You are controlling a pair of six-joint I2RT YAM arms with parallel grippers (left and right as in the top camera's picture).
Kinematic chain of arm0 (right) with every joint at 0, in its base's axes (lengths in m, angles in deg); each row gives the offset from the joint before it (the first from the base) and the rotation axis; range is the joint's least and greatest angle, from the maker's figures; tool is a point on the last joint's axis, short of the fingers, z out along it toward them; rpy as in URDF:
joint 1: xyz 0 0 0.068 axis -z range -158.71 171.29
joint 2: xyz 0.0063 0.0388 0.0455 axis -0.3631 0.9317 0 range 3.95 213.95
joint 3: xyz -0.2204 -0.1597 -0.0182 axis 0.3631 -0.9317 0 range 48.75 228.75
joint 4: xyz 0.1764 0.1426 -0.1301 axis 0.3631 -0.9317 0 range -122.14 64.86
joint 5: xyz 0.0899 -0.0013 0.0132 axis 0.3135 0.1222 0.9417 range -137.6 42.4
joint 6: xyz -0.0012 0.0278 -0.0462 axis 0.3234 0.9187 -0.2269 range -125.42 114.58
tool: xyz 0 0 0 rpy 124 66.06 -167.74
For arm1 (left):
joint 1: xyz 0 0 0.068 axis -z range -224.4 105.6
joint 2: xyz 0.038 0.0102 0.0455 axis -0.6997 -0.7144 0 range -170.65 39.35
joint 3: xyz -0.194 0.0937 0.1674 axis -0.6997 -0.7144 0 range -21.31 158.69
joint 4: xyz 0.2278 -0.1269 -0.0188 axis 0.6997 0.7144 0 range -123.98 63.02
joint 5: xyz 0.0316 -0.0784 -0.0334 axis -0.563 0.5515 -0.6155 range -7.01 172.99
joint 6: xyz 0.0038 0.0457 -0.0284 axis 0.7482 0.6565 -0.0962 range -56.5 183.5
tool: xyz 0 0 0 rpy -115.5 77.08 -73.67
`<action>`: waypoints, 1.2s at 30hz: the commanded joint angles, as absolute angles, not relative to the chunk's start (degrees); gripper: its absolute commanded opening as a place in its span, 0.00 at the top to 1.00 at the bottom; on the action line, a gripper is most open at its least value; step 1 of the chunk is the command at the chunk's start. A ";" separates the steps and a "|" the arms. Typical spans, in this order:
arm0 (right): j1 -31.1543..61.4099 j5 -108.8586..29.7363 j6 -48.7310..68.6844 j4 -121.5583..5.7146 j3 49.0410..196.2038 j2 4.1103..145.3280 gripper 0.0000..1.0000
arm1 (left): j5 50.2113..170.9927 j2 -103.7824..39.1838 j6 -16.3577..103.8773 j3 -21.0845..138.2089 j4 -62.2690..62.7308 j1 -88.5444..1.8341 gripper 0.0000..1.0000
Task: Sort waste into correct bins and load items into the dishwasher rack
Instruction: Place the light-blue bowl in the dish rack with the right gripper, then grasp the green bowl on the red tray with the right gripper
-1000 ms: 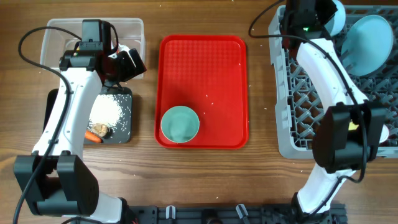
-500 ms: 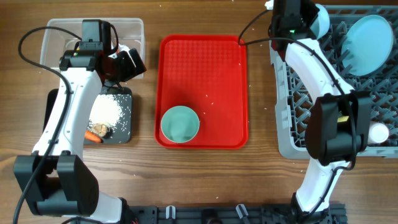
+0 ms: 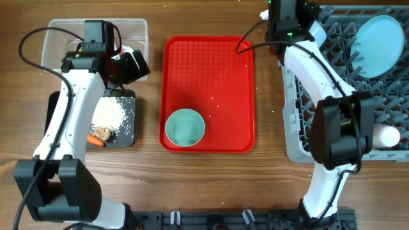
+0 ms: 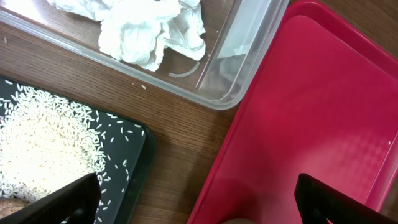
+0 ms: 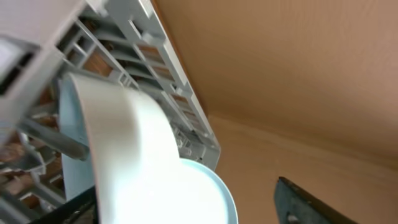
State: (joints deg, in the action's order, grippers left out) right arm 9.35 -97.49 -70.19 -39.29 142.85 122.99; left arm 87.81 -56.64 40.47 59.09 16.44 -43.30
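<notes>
One light blue bowl [image 3: 185, 126] stands on the red tray [image 3: 217, 70], in its near left corner. Left of the red tray lies the black tray [image 3: 131, 131] with the rice [image 3: 108, 115], the carrot [image 3: 96, 140] and the brown lump [image 3: 102, 133]. Behind it, also left of the red tray, the clear tub [image 4: 249, 56] holds the white tissue [image 4: 149, 28]. Right of the red tray is the grey rack [image 3: 297, 128]. Inside it the plate [image 3: 377, 41] leans at the far end and a pale cup [image 3: 387, 135] lies on the side away from the red tray. A second bowl [image 5: 155, 155] sits at the rack corner close to the red tray's far right corner. The left gripper [image 4: 198, 190] hangs left of the red tray, by the clear tub, jaws spread and empty. The right gripper [image 3: 300, 14] is at that rack corner, jaws spread; whether they touch the bowl cannot be told.
</notes>
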 commanded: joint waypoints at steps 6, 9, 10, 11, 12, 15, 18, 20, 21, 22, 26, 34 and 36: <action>5.87 -97.21 -69.30 -39.22 142.81 124.10 0.00 | 88.48 -56.02 40.56 59.15 16.44 -43.30 0.00; 5.06 -97.25 -66.33 -37.41 142.81 124.06 0.00 | 88.48 -56.02 40.56 59.15 16.44 -43.30 0.00; 4.54 -97.23 -64.18 -35.00 142.81 123.80 0.00 | 88.48 -56.02 40.56 59.15 16.44 -43.30 0.00; 3.79 -97.17 -61.85 -32.19 142.83 123.25 0.00 | 88.48 -56.02 40.56 59.15 16.44 -43.30 0.00; 2.83 -96.49 -60.07 -30.48 142.85 122.42 0.00 | 88.48 -56.02 40.56 59.15 16.44 -43.30 0.00; -1.19 -92.07 -49.74 -31.66 142.87 119.58 0.00 | 88.48 -56.02 40.56 59.15 16.44 -43.30 0.00; -6.74 -88.29 -46.50 -43.20 142.79 119.62 0.00 | 88.46 -56.02 40.58 59.15 16.44 -43.30 0.00; -8.58 -70.81 -45.93 -58.61 142.74 119.82 0.00 | 88.48 -56.02 40.58 59.15 16.46 -43.30 0.00; -8.60 -67.61 -45.12 -60.77 142.74 119.82 0.00 | 88.46 -56.02 40.58 59.15 16.46 -43.30 0.00; -8.38 -67.40 -37.54 -61.71 142.74 119.78 0.00 | 88.48 -56.02 40.56 59.15 16.46 -43.30 0.00; -5.71 -39.03 -3.97 -68.23 142.81 119.21 0.00 | 88.48 -56.02 40.56 59.15 16.46 -43.30 0.00; -11.31 -20.21 0.71 -76.69 135.14 119.34 0.09 | 88.46 -56.02 40.56 59.15 16.46 -43.30 0.00; -12.14 -25.67 1.04 -76.62 132.25 119.34 0.13 | 88.48 -56.02 40.56 59.15 16.46 -43.30 0.00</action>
